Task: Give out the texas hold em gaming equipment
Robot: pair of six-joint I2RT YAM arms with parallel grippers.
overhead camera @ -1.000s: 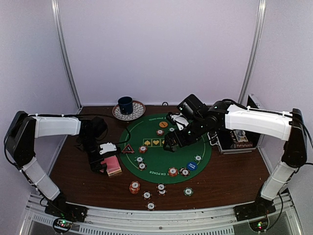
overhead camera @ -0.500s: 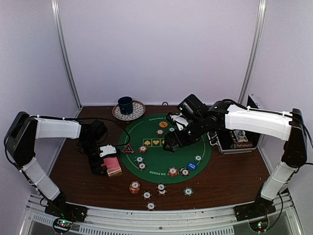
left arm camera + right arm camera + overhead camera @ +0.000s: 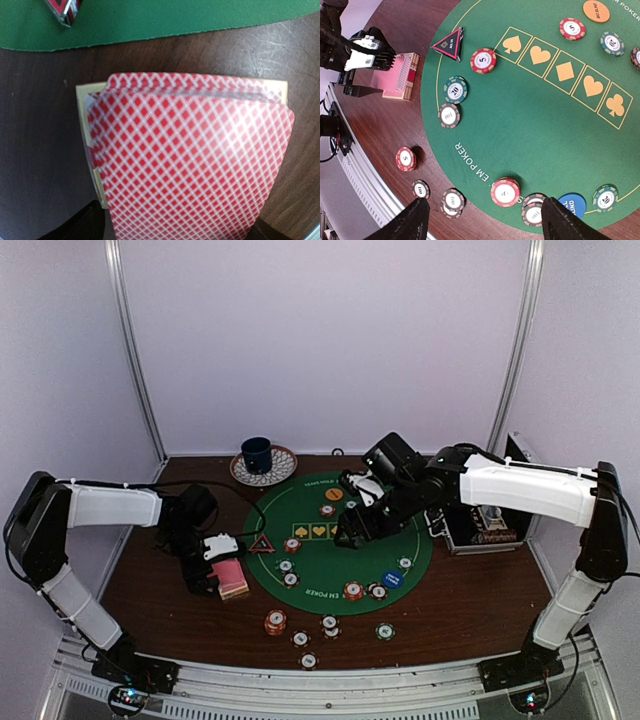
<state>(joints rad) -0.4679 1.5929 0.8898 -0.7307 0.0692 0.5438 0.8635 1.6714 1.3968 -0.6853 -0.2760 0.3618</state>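
My left end effector (image 3: 177,229) stood over the pink-backed playing cards (image 3: 190,160), one finger at each side of the deck. I could not tell whether it clamped the deck or merely straddled it. The deck lay on the tabletop (image 3: 35,150), with the green mat (image 3: 150,25) just to its right. My right end effector (image 3: 484,210) hung released above the mat, holding nothing. Below it, between the fingers, lay a red chip (image 3: 505,191), with the blue button (image 3: 571,204) beside one finger.

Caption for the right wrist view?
Green poker mat with five suit boxes, scattered chips and a triangle marker; beside it, the left end effector at the card deck.
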